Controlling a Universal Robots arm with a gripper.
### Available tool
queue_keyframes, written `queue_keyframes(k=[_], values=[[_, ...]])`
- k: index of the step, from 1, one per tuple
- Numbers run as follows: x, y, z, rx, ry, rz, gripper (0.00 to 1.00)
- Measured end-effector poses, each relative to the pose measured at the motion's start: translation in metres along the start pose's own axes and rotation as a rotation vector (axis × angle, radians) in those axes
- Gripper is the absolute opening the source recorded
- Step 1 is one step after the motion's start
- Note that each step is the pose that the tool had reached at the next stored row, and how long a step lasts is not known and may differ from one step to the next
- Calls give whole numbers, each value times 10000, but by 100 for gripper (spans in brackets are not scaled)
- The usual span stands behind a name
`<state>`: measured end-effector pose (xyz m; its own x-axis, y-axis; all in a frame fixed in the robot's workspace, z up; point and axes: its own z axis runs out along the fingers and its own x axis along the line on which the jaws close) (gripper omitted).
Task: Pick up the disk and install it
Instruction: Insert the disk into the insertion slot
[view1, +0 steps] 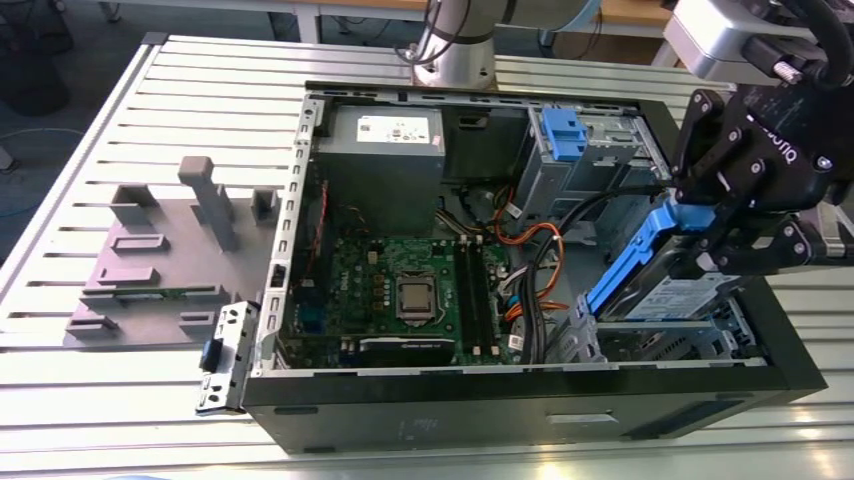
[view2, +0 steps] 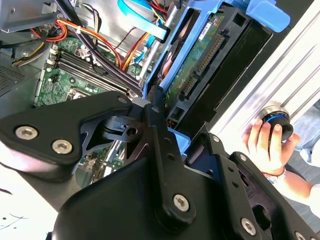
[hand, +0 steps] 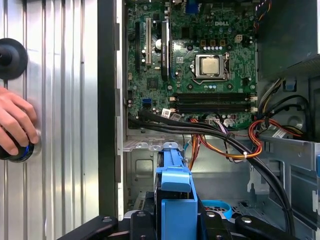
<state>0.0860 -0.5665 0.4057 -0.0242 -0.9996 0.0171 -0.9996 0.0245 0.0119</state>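
The disk (view1: 674, 292), silver with a white-and-blue label and a blue plastic frame (view1: 625, 262), hangs tilted on edge over the front right corner of the open computer case (view1: 534, 398). My black gripper (view1: 731, 238) is shut on it from above. Its lower end sits just over the metal drive cage (view1: 687, 338). In the second wrist view the disk's green circuit board (view2: 200, 60) faces the camera, clamped between the fingers (view2: 156, 102). The first wrist view looks down the blue frame (hand: 175, 192) into the bay floor (hand: 145, 167).
Inside the case lie the green motherboard (view1: 400, 290), orange and black cables (view1: 534, 250), a grey power supply box (view1: 387, 135) and a blue latch piece (view1: 563, 135). A grey fixture (view1: 160, 260) stands on the slatted table. A person's hand (hand: 15, 125) rests on a round knob beside the case.
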Motion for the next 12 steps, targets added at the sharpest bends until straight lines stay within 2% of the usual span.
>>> queue_keyframes(k=[12], values=[[0,0,27,0,0,0,36]])
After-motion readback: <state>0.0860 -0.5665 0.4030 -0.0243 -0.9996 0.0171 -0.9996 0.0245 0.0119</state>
